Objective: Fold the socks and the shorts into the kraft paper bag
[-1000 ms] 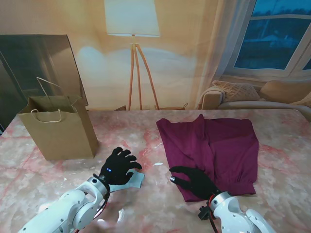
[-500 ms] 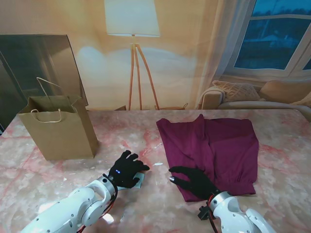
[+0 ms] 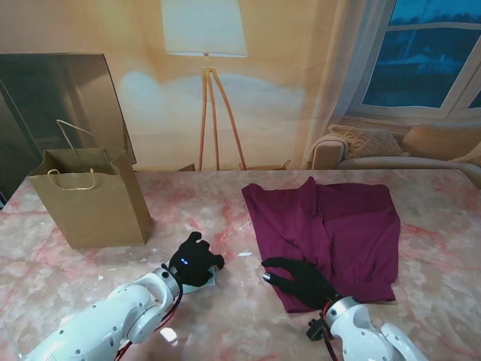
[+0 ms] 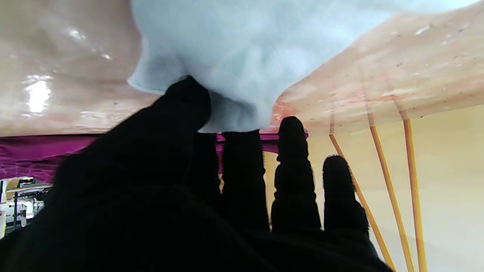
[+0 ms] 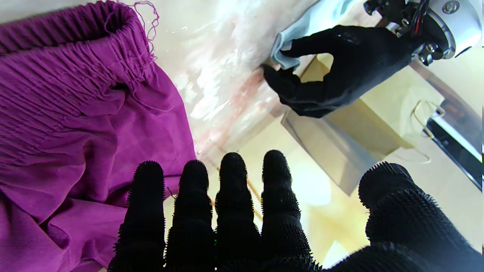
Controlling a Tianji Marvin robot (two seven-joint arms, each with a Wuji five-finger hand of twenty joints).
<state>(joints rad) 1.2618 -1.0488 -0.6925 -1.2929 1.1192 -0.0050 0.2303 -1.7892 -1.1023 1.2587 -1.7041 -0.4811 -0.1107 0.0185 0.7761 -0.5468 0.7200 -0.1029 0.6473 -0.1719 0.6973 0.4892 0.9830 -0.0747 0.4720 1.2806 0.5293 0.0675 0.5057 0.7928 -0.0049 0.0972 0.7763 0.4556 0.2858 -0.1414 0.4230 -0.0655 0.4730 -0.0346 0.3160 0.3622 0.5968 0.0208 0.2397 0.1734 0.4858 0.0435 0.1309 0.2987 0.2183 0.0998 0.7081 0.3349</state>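
Pink-veined marble tabletop (image 3: 225, 218) fills the stand view, backed by a painted wall with a floor lamp (image 3: 204, 45) and a window at about two o'clock. At the ten o'clock side of the table the kraft paper bag (image 3: 92, 199) is seen standing upright with its mouth open, well apart from both hands. The left hand (image 3: 194, 265) is seen near the table's centre, curled down onto a pale blue sock (image 5: 302, 26); in the left wrist view its thumb and two fingers (image 4: 242, 158) are pressed into the fabric, so a pinch on the sock is judged to be closing, though it cannot be told whether the cloth is fully caught or how many socks lie there. The purple shorts (image 3: 331, 226) are spread flat at about three o'clock from that hand. The right hand (image 3: 301, 280) is laid over their near left corner, with fingers straight and apart and nothing grasped. The step in hand is judged to be gathering and folding the sock. It would be done well if the pinch were completed on a full thickness of fabric before any lift, and if the cloth were then drawn over itself low to the marble so that the fold is not dragged open. The bag should be approached only once the fold holds, since its light walls could be tipped by a brushing wrist.
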